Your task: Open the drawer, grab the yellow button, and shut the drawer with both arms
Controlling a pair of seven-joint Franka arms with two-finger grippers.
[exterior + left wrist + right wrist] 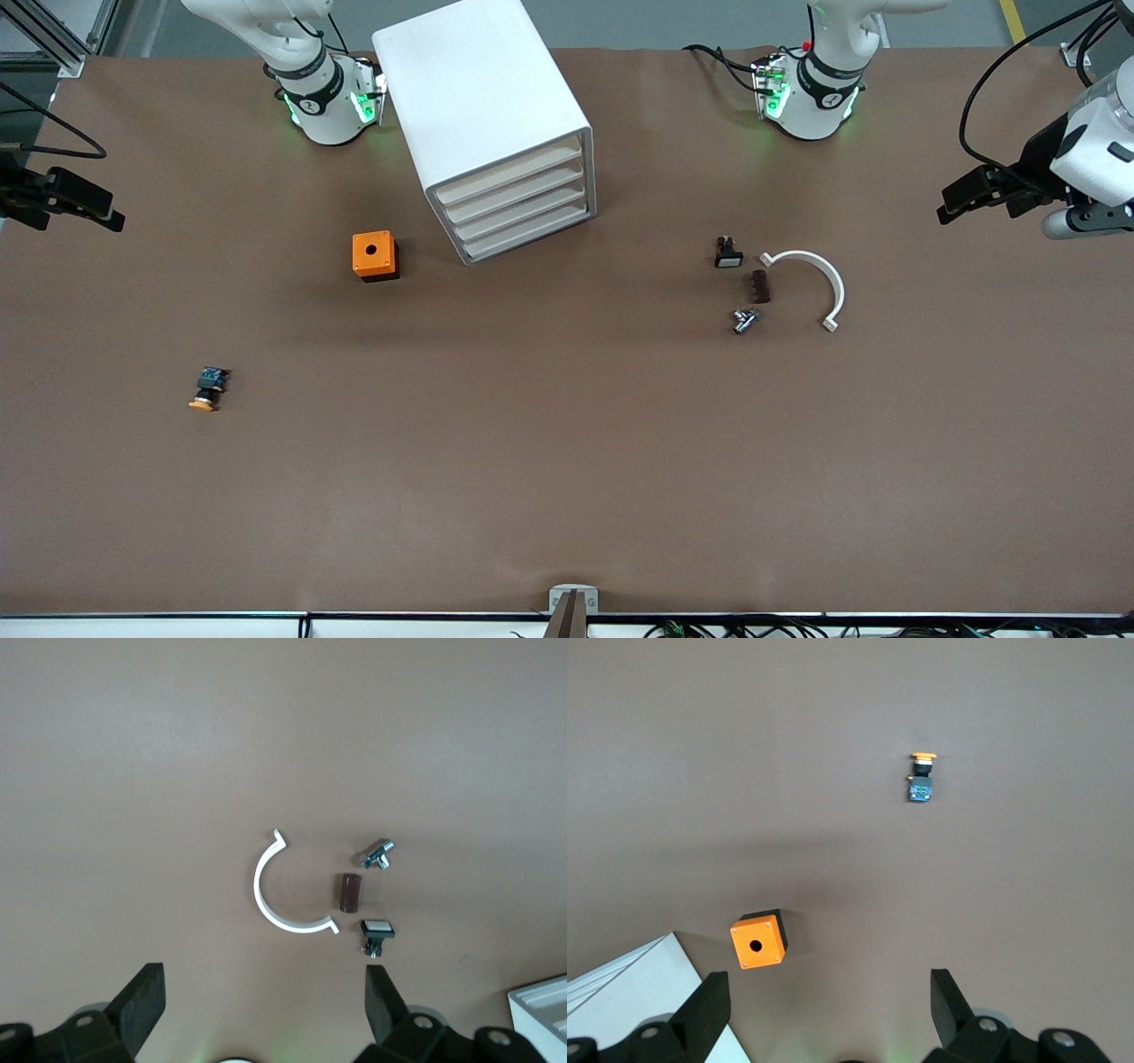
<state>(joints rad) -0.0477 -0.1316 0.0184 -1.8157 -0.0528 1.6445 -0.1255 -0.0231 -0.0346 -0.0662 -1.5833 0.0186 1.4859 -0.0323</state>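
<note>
- Front view: the big white box cabinet (483,106) stands on the brown table (567,478) between the two arm bases, and its uppermost shallow white tray drawer (509,175) sits flush with the three below it.
- The tiny push-button with a yellow-orange cap and black-and-blue body (208,390) lies out on the table toward the right arm's end, nearer the camera than the orange cube with a round hole (374,255), well apart from both grippers.
- The right gripper (113,219) hangs at the table's edge on the right arm's end; the left gripper (946,213) hangs over the left arm's end. Neither holds anything.
- Near the left gripper lie a white half-ring clip (811,282), a small dark brown block (760,286), a small black part with a white face (727,253) and a little silver metal piece (744,320).
- Left wrist view: the left gripper (263,1005) shows its fingers (144,999) spread wide, with the clip (282,886), the block (351,891), the white-faced part (376,933) and the metal piece (376,853) on the table below, and a corner of the cabinet (540,1008) at the edge.
- Right wrist view: the right gripper (830,1005) is spread wide too, fingers (709,1010) empty. The push-button (921,778) lies well clear of them, the orange cube (758,941) closer in, beside the cabinet's corner (629,992).
</note>
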